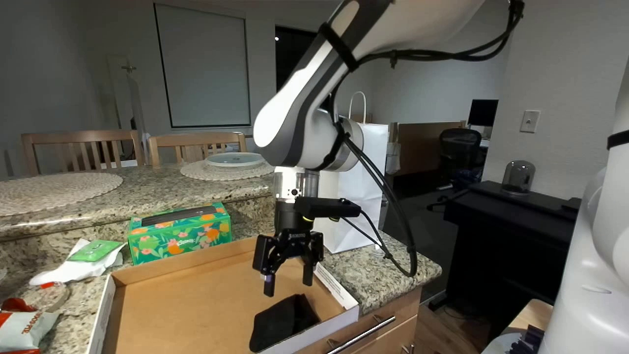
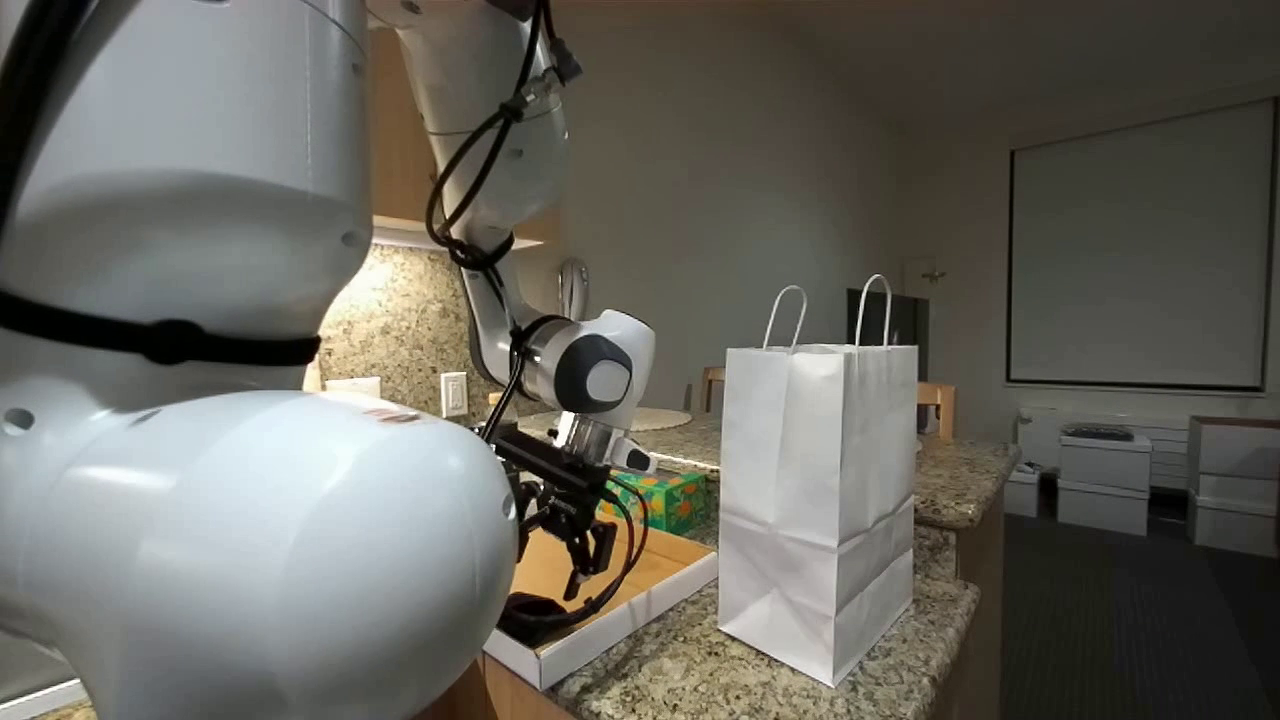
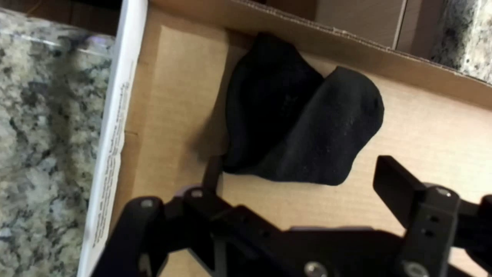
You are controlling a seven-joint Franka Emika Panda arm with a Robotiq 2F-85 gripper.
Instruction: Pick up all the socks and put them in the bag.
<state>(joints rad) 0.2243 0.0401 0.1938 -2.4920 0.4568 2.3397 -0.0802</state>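
Observation:
A black sock [image 1: 282,324] lies loosely folded in the near corner of the brown cardboard tray; whether more than one is bundled there I cannot tell. Above it my gripper [image 1: 288,282] points down, open, with nothing held. In the wrist view the sock [image 3: 307,127] shows ahead of the spread fingers, its lower edge falling between them in the picture; the left fingertip overlaps its corner there, and contact is unclear. The tall white paper bag [image 2: 815,500] stands upright on the counter beside the tray, both loop handles up. Its inside is hidden. The arm partly covers the bag [image 1: 341,236].
The tray [image 1: 196,295] has low walls. Behind it sit a green floral tissue box [image 1: 182,238] and a green packet [image 1: 97,250] on white paper. A snack packet [image 1: 24,329] lies at far left. A raised granite ledge [image 1: 162,194] runs along the back.

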